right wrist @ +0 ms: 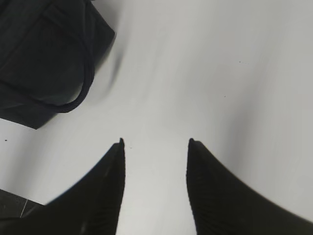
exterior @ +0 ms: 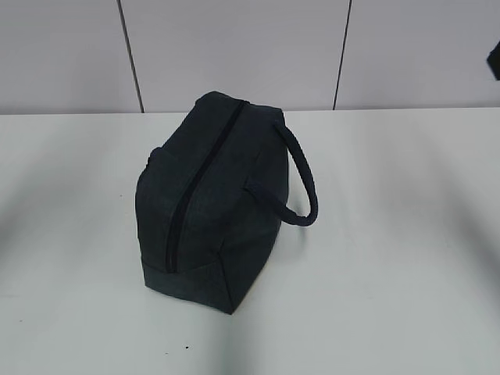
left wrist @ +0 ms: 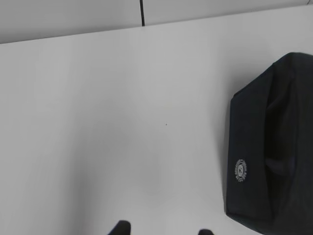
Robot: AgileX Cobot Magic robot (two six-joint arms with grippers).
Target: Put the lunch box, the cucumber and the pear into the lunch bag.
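Observation:
The dark navy lunch bag [exterior: 207,199] stands on the white table, its top zipper shut and its padded loop handle [exterior: 303,183] hanging to the right. It also shows at the right edge of the left wrist view [left wrist: 274,147] and at the top left of the right wrist view [right wrist: 46,54]. My left gripper [left wrist: 164,229] is open and empty, only its fingertips showing, left of the bag. My right gripper [right wrist: 155,142] is open and empty over bare table, right of the bag. The lunch box, the cucumber and the pear are out of view. Of the grippers, only a bit of the right one shows in the exterior view.
The white table [exterior: 391,258] runs back to a pale panelled wall [exterior: 234,47] with dark seams. A bit of my right gripper shows at the far right edge of the exterior view.

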